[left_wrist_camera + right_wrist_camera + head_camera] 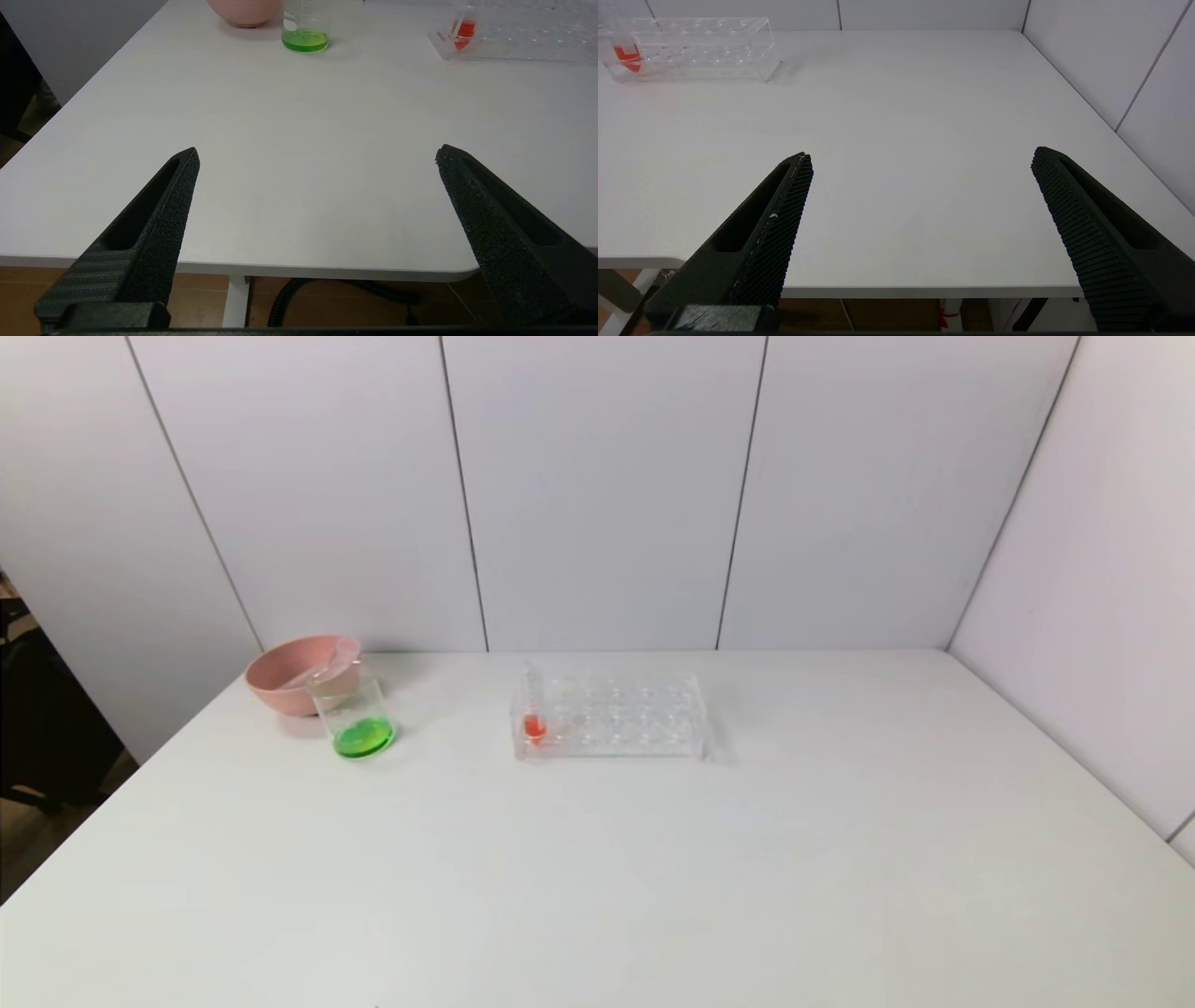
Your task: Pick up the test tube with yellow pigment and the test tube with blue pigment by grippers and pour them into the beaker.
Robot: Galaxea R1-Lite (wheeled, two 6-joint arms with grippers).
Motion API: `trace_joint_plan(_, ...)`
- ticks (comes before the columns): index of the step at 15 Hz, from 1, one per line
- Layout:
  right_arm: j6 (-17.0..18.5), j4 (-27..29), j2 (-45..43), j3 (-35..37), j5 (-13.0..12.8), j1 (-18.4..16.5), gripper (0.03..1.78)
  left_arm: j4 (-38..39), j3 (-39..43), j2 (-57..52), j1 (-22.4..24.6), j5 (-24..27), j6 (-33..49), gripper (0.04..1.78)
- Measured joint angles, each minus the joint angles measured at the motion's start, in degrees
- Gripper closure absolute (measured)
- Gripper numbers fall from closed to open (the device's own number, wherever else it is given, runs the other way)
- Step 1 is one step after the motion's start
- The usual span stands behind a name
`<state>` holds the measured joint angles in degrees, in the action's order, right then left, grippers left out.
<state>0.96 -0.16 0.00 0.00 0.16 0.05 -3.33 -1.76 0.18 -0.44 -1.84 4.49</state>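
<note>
While both arms hang back at the near edge of the table (597, 859), the left gripper (317, 156) has its fingers spread wide, nothing between them, and the right gripper (922, 156) is just as wide and empty. Far left stands the beaker (353, 714), green liquid in its base, just in front of the pink bowl (297, 674). At the middle sits the clear rack (611, 717), one tube of red-orange liquid (533, 714) upright at its left end.
</note>
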Motion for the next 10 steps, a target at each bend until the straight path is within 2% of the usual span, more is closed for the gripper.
trace_joint_plan(10, 0.0, 0.0, 0.0, 0.0, 0.0, 0.0, 0.10, 0.0, 0.1, -0.1, 0.0, 0.0, 0.6, 0.06)
